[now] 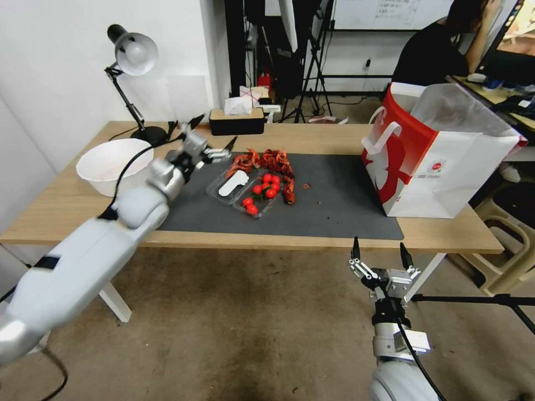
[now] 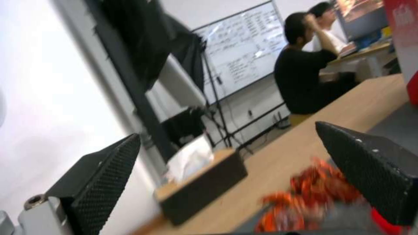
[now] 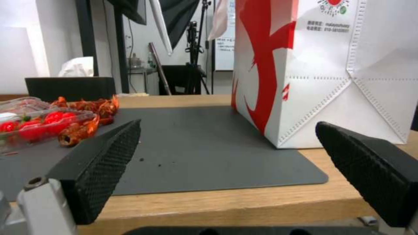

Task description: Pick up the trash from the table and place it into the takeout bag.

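Observation:
The trash lies on the dark grey mat [image 1: 334, 206] of the table [image 1: 67, 206]: a heap of red crayfish shells [image 1: 270, 161] and a clear plastic tray [image 1: 245, 189] holding small red tomatoes and a white scoop. A whitish bowl [image 1: 114, 164] stands at the left end. My left gripper [image 1: 213, 133] hovers open just left of the shells [image 2: 305, 195], holding nothing. The red-and-white takeout bag [image 1: 440, 161] stands upright on the mat's right end. My right gripper [image 1: 379, 256] is open in front of the table's front edge, facing the bag [image 3: 326, 71].
A black desk lamp [image 1: 131, 55] and a dark tissue box [image 1: 237, 120] stand along the table's far edge. A beige stool [image 1: 507, 245] sits to the right of the table. Bare mat [image 3: 196, 147] lies between tray [image 3: 39, 127] and bag.

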Controlling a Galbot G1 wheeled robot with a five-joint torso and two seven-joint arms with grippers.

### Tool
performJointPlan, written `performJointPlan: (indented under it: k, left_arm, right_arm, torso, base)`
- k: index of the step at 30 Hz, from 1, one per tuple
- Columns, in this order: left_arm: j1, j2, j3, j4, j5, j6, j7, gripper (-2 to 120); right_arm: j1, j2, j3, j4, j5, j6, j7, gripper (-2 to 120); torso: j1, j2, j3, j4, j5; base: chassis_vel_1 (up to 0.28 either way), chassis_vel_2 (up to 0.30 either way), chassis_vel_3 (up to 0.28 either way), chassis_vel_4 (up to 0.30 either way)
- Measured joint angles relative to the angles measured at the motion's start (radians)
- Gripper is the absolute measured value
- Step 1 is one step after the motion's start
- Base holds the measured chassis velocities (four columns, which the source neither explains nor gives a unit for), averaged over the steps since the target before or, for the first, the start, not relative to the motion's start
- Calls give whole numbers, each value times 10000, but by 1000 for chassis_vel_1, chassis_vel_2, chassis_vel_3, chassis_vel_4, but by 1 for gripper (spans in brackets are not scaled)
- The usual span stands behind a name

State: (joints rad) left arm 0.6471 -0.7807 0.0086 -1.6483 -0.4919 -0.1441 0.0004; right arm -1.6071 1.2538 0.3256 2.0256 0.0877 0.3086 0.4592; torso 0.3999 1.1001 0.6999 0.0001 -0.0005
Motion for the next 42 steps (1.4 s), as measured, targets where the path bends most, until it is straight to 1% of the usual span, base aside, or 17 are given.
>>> performJointPlan:
  k: [1, 3, 4, 5, 8, 11, 12, 13, 19, 20, 28, 33, 36, 37, 39, 40, 42]
  left_arm:
    - [0, 0, 0, 0, 0, 0, 0, 100]
    - [949, 134, -961, -421, 3, 1, -60, 100]
    - [1266, 192, -1221, -597, 4, -9, -118, 100]
    - [1266, 192, -1221, -597, 4, -9, -118, 100]
    - [2062, 295, -1882, -1027, 5, -42, -265, 100]
    - [2062, 295, -1882, -1027, 5, -42, -265, 100]
    - [3010, 256, -2501, -1415, 26, -51, -313, 100]
    - [3226, 248, -2643, -1491, 38, -59, -322, 100]
    - [4043, 130, -3131, -1741, 129, -128, -339, 100]
    - [4340, 30, -3396, -1823, 182, -171, -344, 100]
    - [5046, -210, -3919, -1984, 235, -225, -345, 100]
    - [5841, -629, -4466, -2232, 235, -238, -346, 100]
    - [6682, -1171, -4945, -2433, 332, -244, -329, 100]
    - [6682, -1171, -4945, -2433, 332, -244, -329, 100]
    - [7475, -1556, -5347, -2674, 377, -265, -320, 100]
    - [7475, -1556, -5347, -2674, 377, -265, -320, 100]
    - [8176, -1853, -5641, -2796, 442, -373, -310, 100]
  right_arm:
    - [0, 0, 0, 0, 0, 0, 0, 100]
    - [2, 2, -28, -21, -10, 0, -2, 100]
    - [1, 6, -42, -26, -16, 0, -3, 100]
    - [1, 6, -42, -26, -16, 0, -3, 100]
    - [8, 24, -81, -26, -52, 0, -8, 100]
    - [8, 24, -81, -26, -52, 0, -8, 100]
    - [22, 49, -128, -27, -139, 3, -12, 100]
    - [23, 53, -132, -29, -155, 5, -11, 100]
    - [3, 69, -151, -33, -218, 14, -10, 100]
    - [-13, 72, -151, -34, -238, 21, -8, 100]
    - [-82, 67, -143, -3, -271, 42, 0, 100]
    - [-172, 58, -114, 81, -287, 49, 10, 100]
    - [-244, 49, -110, 140, -316, 49, 28, 100]
    - [-244, 49, -110, 140, -316, 49, 28, 100]
    - [-262, 42, -105, 148, -325, 49, 38, 100]
    - [-262, 42, -105, 148, -325, 49, 38, 100]
    - [-273, 47, -108, 152, -354, 49, 46, 100]
  torso:
    - [0, 0, 0, 0, 0]
    - [0, 0, -1, 0, 7]
    - [1, 0, -1, 0, 7]
    - [1, 0, -1, 0, 7]
    - [0, 0, -1, -5, 9]
    - [0, 0, -1, -5, 9]
    - [1, 0, 0, 0, 3]
    - [0, 0, 0, -2, 6]
    - [0, 0, 0, 0, 2]
    - [0, 0, 0, -2, 7]
    - [0, 0, 1, 1, 4]
    - [0, 0, 0, -1, 3]
    - [0, 0, 0, -3, 4]
    - [0, 0, 0, -3, 4]
    - [0, 1, 0, -1, 8]
    - [0, 1, 0, -1, 8]
    - [0, 1, 0, 0, 6]
  base:
    - [0, 0, 0, 0]
    - [0, 0, 0, 0]
    - [0, 0, 0, 0]
    - [0, 0, 0, 0]
    - [0, 0, 0, 0]
    - [0, 0, 0, 0]
    - [0, 0, 0, 0]
    - [0, 0, 0, 0]
    - [0, 0, 0, 0]
    - [0, 0, 0, 0]
    - [0, 0, 0, 0]
    - [0, 0, 0, 0]
    - [0, 0, 0, 0]
    - [0, 0, 0, 0]
    - [0, 0, 0, 0]
    - [0, 0, 0, 0]
    - [0, 0, 0, 0]
